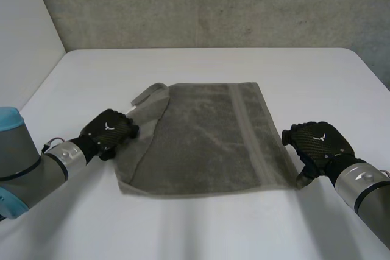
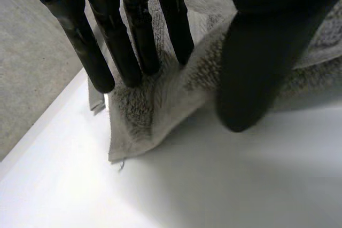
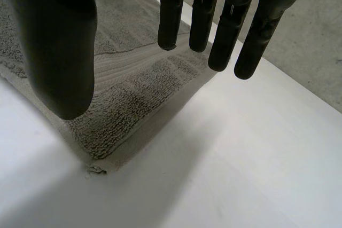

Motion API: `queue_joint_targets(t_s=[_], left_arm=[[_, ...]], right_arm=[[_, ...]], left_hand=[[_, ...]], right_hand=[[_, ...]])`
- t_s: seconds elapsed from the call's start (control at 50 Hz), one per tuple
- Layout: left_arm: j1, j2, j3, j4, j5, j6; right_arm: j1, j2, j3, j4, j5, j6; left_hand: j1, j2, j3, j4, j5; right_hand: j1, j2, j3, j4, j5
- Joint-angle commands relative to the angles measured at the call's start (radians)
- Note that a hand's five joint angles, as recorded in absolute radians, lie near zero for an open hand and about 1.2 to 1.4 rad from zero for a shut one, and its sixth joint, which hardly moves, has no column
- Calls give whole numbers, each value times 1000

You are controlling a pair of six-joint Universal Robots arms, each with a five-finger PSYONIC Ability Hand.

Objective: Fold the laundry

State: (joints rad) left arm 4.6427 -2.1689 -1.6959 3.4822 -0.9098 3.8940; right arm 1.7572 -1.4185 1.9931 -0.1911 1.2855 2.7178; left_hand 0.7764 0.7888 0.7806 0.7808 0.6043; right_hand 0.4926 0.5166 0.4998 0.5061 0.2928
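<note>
In the head view you see the towel (image 1: 207,138) flat on the tabletop (image 1: 201,65), only its left edge turned over, folding barely begun; left wrist view, the left robot hand (image 2: 256,68) pinches that edge; right wrist view, the right robot hand (image 3: 64,52) spreads empty over the near right corner.

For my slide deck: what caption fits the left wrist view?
Left hand pinches the edge of the grey towel into a raised fold on the white table.
</note>
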Motion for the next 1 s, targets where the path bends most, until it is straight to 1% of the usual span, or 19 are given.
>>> queue_joint_targets(t_s=[0.02, 0.08, 0.12, 0.16, 0.32, 0.4, 0.44, 0.46, 0.5, 0.52, 0.54, 0.56, 0.58, 0.7, 0.84, 0.92, 0.94, 0.98, 1.0], left_arm=[[-1, 3, 10, -2, -4, -8], [-1, 9, 12, -2, -6, -10], [1, 26, 6, -6, -7, -21], [1, 40, 2, -6, -7, -28], [14, 125, -30, -18, -12, -85], [22, 169, -41, -28, -38, -103], [22, 210, -47, -58, -82, -105], [22, 210, -47, -58, -83, -105], [22, 250, -47, -101, -131, -105], [22, 250, -47, -101, -132, -105], [21, 265, -45, -123, -153, -105], [21, 265, -45, -123, -153, -105], [19, 279, -44, -146, -170, -107], [5, 326, -38, -207, -214, -108], [2, 370, -18, -245, -253, -114], [-13, 379, 15, -265, -294, -166], [-13, 379, 15, -265, -294, -166], [-13, 379, 39, -276, -322, -218], [-13, 379, 39, -276, -322, -219]], right_arm=[[1, 6, 1, -1, 0, 0], [1, 7, 1, -1, 0, 0], [2, 7, 3, -1, 0, 0], [4, 10, 3, 1, -2, 0], [48, 26, 4, -1, -2, 3], [77, 39, 3, -1, 0, 13], [109, 64, -10, -1, 0, 19], [110, 64, -10, -1, 0, 19], [130, 79, -17, -1, 2, 30], [151, 92, -29, -1, 2, 51], [171, 108, -45, 1, 2, 83], [171, 109, -45, 1, 2, 83], [189, 127, -62, 4, 0, 118], [254, 185, -115, 2, -29, 224], [315, 225, -198, 1, -31, 330], [373, 263, -279, 1, -22, 434], [373, 263, -280, 1, -21, 434], [418, 299, -332, 10, -18, 483], [418, 299, -332, 10, -18, 484]], left_hand=[[315, 302, 311, 310, 312], [338, 326, 334, 334, 336], [449, 437, 445, 445, 447], [476, 464, 472, 472, 474], [485, 473, 481, 481, 483], [488, 476, 484, 484, 486], [485, 473, 481, 481, 483], [485, 473, 481, 481, 483], [485, 473, 481, 481, 483], [485, 473, 481, 481, 483], [488, 476, 484, 484, 486], [488, 476, 484, 484, 486], [488, 476, 484, 484, 486], [488, 476, 484, 484, 486], [500, 487, 496, 495, 497], [555, 543, 551, 551, 553], [556, 543, 551, 551, 553], [573, 561, 569, 569, 571], [573, 561, 569, 569, 571]], right_hand=[[-41, -65, -48, -54, -15], [-41, -65, -48, -54, -15], [-41, -65, -48, -54, -15], [-38, -62, -45, -51, -12], [-38, -62, -45, -51, -12], [-44, -68, -51, -57, -18], [-84, -108, -92, -98, -59], [-85, -109, -92, -98, -59], [-135, -159, -142, -148, -109], [-213, -237, -220, -227, -188], [-263, -287, -270, -277, -238], [-264, -288, -271, -277, -239], [-293, -317, -300, -306, -268], [-293, -317, -300, -307, -268], [-273, -297, -280, -286, -247], [-267, -291, -274, -280, -241], [-267, -291, -274, -280, -241], [-264, -288, -271, -277, -239], [-264, -288, -271, -277, -239]])
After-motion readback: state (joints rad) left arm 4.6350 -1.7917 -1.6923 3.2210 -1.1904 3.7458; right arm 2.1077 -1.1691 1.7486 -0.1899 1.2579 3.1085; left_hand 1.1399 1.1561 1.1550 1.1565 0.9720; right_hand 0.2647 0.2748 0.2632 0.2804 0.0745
